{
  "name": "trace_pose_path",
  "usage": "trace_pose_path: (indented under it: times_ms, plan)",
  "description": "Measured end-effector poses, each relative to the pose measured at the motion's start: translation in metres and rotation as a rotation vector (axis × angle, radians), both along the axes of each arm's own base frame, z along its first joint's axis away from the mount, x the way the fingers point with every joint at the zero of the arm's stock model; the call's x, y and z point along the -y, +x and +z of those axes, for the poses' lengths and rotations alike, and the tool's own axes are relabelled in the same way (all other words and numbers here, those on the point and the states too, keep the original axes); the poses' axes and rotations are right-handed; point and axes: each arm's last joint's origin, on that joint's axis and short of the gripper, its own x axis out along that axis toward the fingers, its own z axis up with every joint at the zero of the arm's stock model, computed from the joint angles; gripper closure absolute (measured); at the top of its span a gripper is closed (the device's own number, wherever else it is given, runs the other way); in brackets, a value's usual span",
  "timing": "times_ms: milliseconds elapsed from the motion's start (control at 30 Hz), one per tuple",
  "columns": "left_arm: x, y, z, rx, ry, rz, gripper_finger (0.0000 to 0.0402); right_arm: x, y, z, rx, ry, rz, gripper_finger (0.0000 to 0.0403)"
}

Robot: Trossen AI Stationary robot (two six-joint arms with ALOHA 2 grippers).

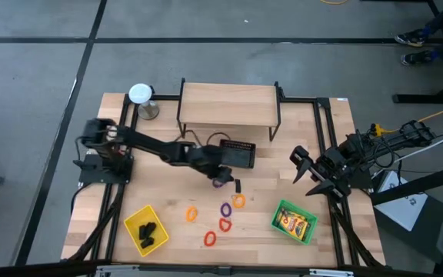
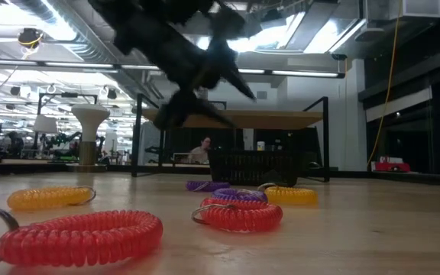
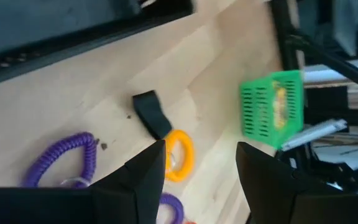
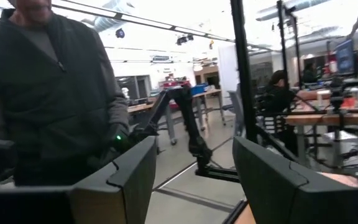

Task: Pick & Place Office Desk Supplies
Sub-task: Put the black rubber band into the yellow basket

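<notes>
Over the middle of the bench [image 1: 298, 146], the left gripper [image 1: 220, 175] is hovering with fingers half open and empty above a purple ring [image 1: 221, 182], probably lining up a grab, while the right gripper [image 1: 308, 171] is waiting half open by the green tray [image 1: 277, 209].

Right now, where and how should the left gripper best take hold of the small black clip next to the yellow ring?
Probably from above, across the black clip near its free end, away from the yellow ring at its other end. It lies flat, and the open left gripper hangs above it.
</notes>
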Motion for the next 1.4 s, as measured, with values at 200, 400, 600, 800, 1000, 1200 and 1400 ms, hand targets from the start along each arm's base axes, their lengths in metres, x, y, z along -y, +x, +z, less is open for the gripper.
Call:
trace_pose_path:
  times_ms: [200, 400, 600, 800, 1000, 1200, 1400]
  plan:
    - [0.003, 0.027, -0.017, -0.043, -0.077, -0.018, 0.0197, -0.001, -0.001, 0.000, -0.006, -0.002, 0.039, 0.0188]
    - [0.008, 0.037, -0.021, -0.076, -0.070, -0.026, 0.0200, -0.001, 0.000, -0.001, -0.014, -0.006, 0.038, 0.0189]
    - [0.006, 0.034, -0.027, -0.139, -0.013, 0.044, 0.0208, -0.001, 0.000, -0.001, -0.017, -0.007, 0.039, 0.0189]
    - [0.004, 0.033, -0.028, -0.155, 0.015, 0.098, 0.0212, -0.001, 0.000, -0.002, -0.016, -0.014, 0.037, 0.0189]
    - [0.004, 0.032, -0.029, -0.166, 0.013, 0.110, 0.0210, -0.001, 0.000, -0.002, -0.019, -0.015, 0.036, 0.0188]
    - [0.011, 0.041, -0.034, -0.104, -0.052, 0.098, 0.0210, -0.001, 0.000, -0.002, -0.018, -0.016, 0.036, 0.0189]
    - [0.018, 0.046, -0.045, -0.104, -0.102, 0.107, 0.0210, -0.001, 0.000, -0.002, -0.022, -0.016, 0.035, 0.0189]
